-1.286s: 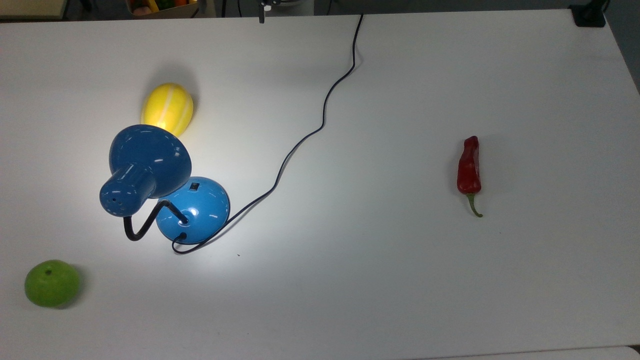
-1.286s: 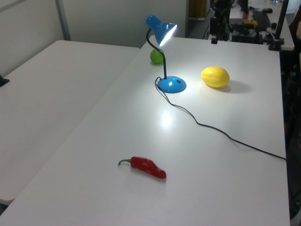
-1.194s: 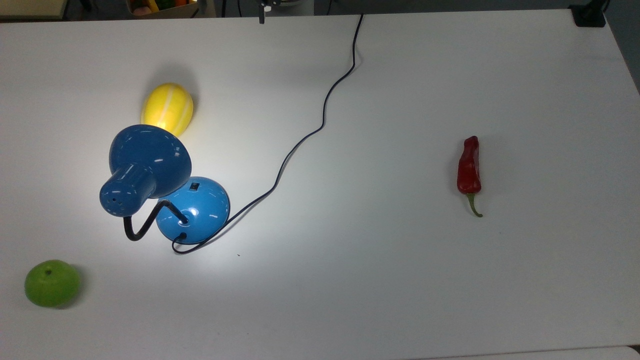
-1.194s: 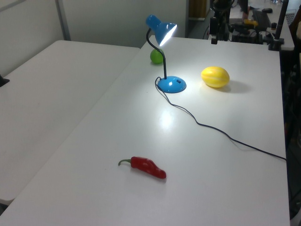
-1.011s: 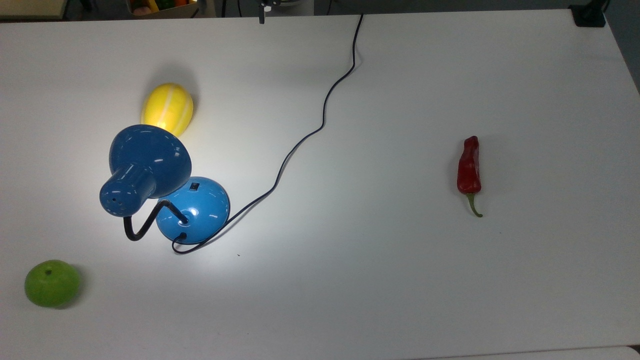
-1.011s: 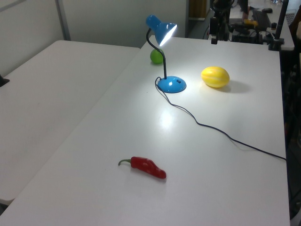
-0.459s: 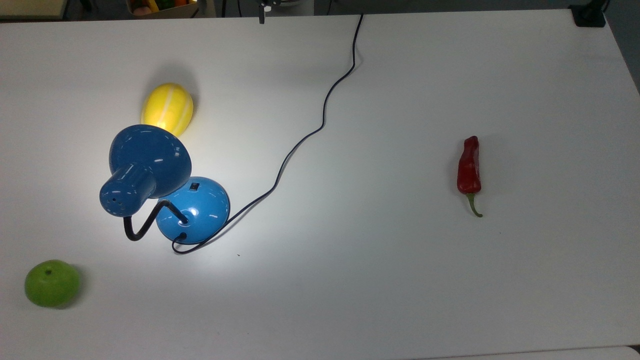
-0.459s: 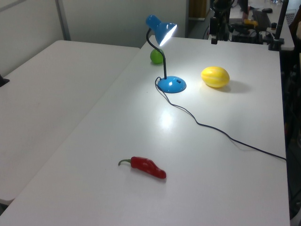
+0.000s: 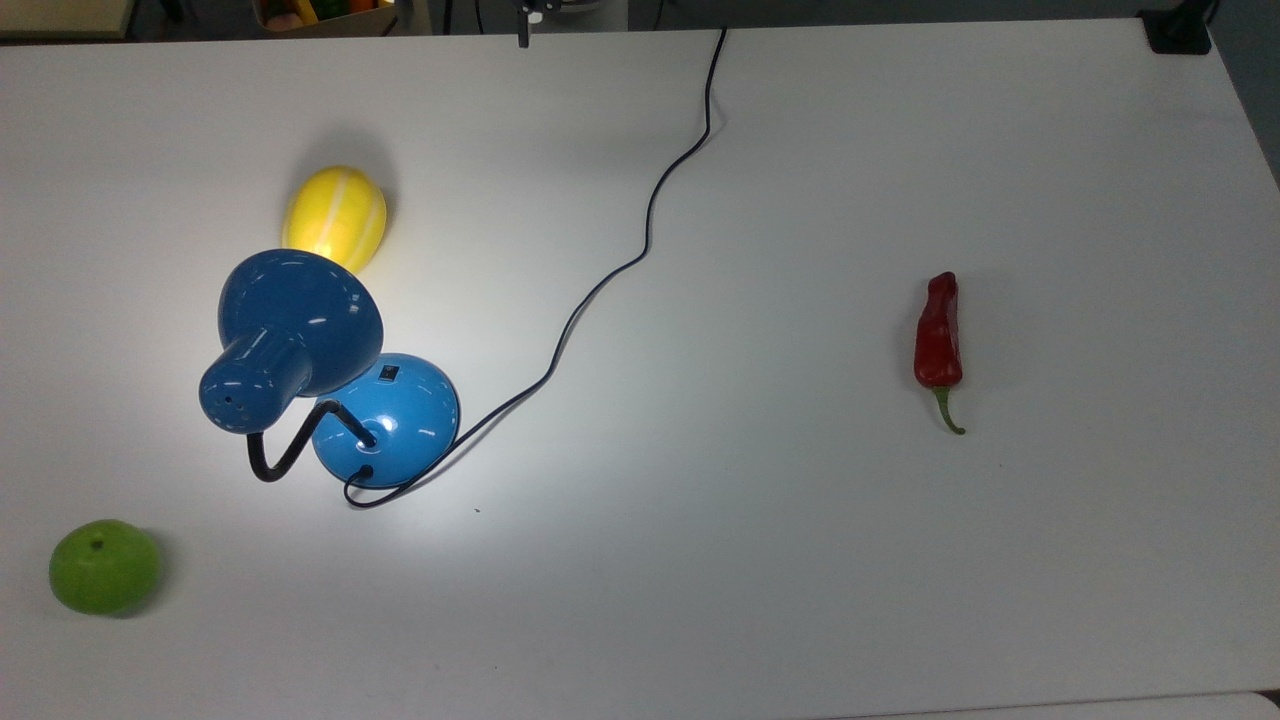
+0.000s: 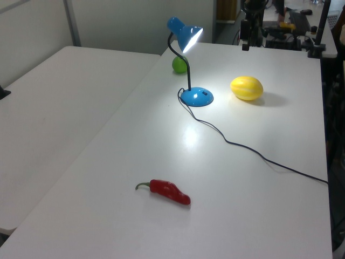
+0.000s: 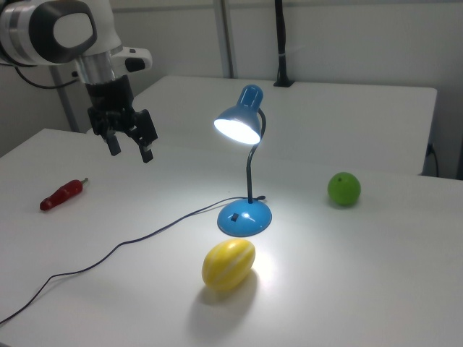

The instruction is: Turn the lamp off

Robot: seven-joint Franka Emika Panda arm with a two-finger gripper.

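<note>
On table, toward the top view's left: glossy blue desk lamp (image 9: 300,340) with bell shade, black bendy neck, domed round base; lit, bright pool on the white tabletop (image 9: 760,560).
Switch: small black rocker (image 11: 234,216) on the base dome, facing the yellow melon.
Handling (judgement): base looks weighted and slick; neck flexible, shade would swing if bumped. No grasp needed; press straight down on the rocker so the base does not slide.
Pointing: shade opening aims down toward the yellow striped melon-shaped fruit (image 11: 228,264); neck rises roughly vertical from the base.
Cord: thin black cord (image 9: 600,285) trails off the far edge.
Gripper: black two-finger gripper (image 11: 131,145) hangs above the table, fingers spread, empty, well apart from the lamp.
Others: green apple (image 9: 103,566); red chilli pepper (image 9: 937,335), well apart.
</note>
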